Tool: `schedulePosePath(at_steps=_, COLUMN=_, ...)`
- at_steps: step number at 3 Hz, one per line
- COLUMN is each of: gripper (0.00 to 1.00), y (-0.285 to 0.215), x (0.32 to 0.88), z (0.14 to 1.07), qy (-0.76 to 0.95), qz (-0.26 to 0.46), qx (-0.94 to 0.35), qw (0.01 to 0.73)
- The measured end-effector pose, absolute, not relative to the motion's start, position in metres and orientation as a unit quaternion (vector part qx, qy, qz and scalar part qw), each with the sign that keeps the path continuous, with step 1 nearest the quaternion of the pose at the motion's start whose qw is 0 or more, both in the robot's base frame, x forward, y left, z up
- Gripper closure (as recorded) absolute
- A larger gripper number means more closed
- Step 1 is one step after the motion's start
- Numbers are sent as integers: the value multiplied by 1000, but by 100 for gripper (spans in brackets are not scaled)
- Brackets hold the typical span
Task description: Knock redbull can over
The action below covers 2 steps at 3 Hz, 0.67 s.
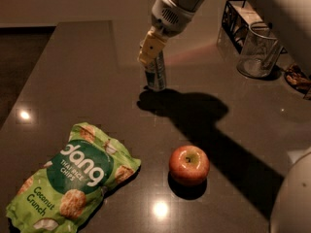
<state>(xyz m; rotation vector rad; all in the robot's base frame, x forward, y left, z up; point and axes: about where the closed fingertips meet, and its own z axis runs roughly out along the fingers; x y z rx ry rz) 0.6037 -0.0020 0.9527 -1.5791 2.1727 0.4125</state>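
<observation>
The redbull can (157, 75) is a slim silver can with darker panels. It stands roughly upright, leaning slightly, on the dark table (87, 81) at centre back. My gripper (151, 50) comes down from the upper right, and its yellowish fingers (149, 47) are closed on the can's top, hiding the pull-tab. The can's base is at or just above the tabletop; I cannot tell which. The arm's shadow runs to the right of the can.
A red apple (189, 165) lies in front of the can. A green Dang chips bag (77, 176) lies at the front left. A clear glass cup (256, 56) and a black wire rack (238, 16) stand at the back right. The table's left edge is well away from the can.
</observation>
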Motion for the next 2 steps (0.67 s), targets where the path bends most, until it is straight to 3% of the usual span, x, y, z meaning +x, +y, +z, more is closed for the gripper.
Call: schedulePosePath(at_steps=2, gripper=100, y=-31, x=573, z=962, qy=750, qz=35, qx=-640, qw=167)
